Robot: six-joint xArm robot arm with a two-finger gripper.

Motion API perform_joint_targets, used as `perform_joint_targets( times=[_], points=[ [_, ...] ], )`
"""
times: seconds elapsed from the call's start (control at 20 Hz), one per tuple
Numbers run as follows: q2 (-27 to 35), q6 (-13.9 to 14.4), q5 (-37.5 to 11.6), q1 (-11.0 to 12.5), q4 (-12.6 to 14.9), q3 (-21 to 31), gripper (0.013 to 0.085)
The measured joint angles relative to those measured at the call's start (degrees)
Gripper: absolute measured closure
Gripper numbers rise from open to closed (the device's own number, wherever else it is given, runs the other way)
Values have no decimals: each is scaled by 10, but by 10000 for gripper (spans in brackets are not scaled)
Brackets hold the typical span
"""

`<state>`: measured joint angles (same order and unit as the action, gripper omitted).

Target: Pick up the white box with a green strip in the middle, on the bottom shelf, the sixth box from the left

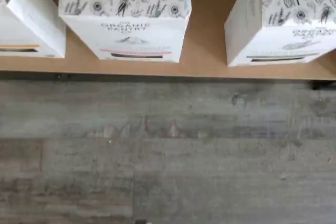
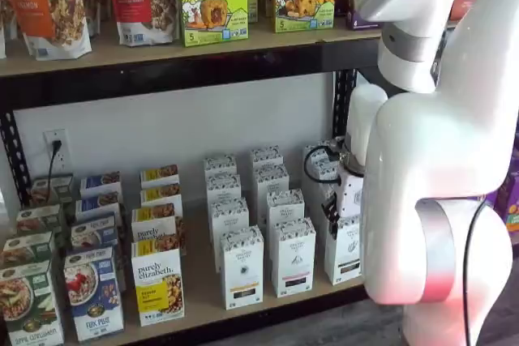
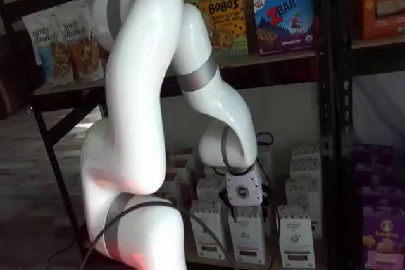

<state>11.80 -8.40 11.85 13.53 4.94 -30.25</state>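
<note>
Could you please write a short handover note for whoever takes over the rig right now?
Gripper: open and empty, hanging in front of the front row of white cartons, clear of them.
The white box: upright at the front edge of the bottom shelf, untouched. The wrist view shows its dark greenish strip. The neighbouring carton has a pinkish strip and is not the one wanted.
Done: the arm is at the front row, near the target.
Left: line up on the white box, close on it and lift it off the shelf.
</note>
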Motion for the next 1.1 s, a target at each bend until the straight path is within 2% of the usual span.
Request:
perform_joint_targets(
  times=[0.05,0.25,0.35,0.8,0.9,1.1],
  points=[
    [15,-3,-6,0,-3,-9,130],
    [66,14,-15,8,22,-55,130],
    [85,1,-11,9,10,-76,130],
    [190,16,19,31,49,-209,130],
    [209,10,27,35,47,-235,130],
    [234,-19,33,40,22,-269,130]
  ],
)
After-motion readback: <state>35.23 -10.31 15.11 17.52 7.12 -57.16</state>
